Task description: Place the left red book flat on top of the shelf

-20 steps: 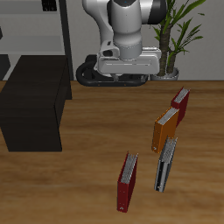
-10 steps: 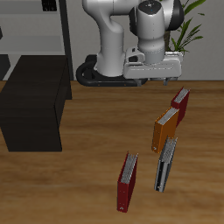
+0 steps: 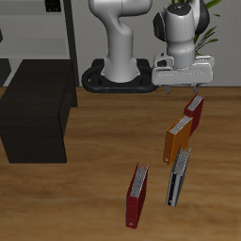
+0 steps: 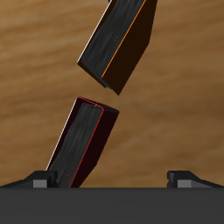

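Red book: the left red book [image 3: 195,111] stands near the bench's back edge, below my claw [image 3: 183,89].
Claw: spread wide, empty.
Neighbour: orange book [image 3: 178,139] just beside, frontward.
Shelf [image 3: 38,111]: black, well apart.
Bench [image 3: 85,193]: wood.

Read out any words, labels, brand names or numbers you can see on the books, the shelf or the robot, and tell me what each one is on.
None can be read.
The left red book, the orange book, the dark book and the second red book show plain covers.
The shelf is plain black.
The gripper carries no legible marking.
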Robot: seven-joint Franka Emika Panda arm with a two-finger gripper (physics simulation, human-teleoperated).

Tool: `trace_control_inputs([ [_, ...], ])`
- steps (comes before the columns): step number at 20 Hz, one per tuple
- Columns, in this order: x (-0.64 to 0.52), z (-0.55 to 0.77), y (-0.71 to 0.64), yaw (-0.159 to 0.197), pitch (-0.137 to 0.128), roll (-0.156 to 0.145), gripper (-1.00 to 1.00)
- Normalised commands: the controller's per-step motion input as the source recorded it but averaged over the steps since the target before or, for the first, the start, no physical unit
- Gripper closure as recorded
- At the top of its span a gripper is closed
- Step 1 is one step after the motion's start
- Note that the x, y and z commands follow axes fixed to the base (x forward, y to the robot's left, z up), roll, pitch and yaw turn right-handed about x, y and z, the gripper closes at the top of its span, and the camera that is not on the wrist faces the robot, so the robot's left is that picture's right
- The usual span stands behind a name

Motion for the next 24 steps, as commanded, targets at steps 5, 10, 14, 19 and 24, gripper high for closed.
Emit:
trace_control_inputs([
  [5, -0.03, -0.02, 0.59, -0.041, -0.008, 0.042, -1.00],
  [10, 0.09, 0.01, 0.34, -0.018, -0.017, 0.018, -1.00],
  [14, 0.16, -0.06, 0.16, -0.016, -0.021, -0.013, -1.00],
  [19, 0.12, -0.09, -0.04, -0.014, 0.001, -0.016, -1.00],
  [24, 0.19, -0.29, -0.11, -0.011, 0.051, -0.035, -1.00],
])
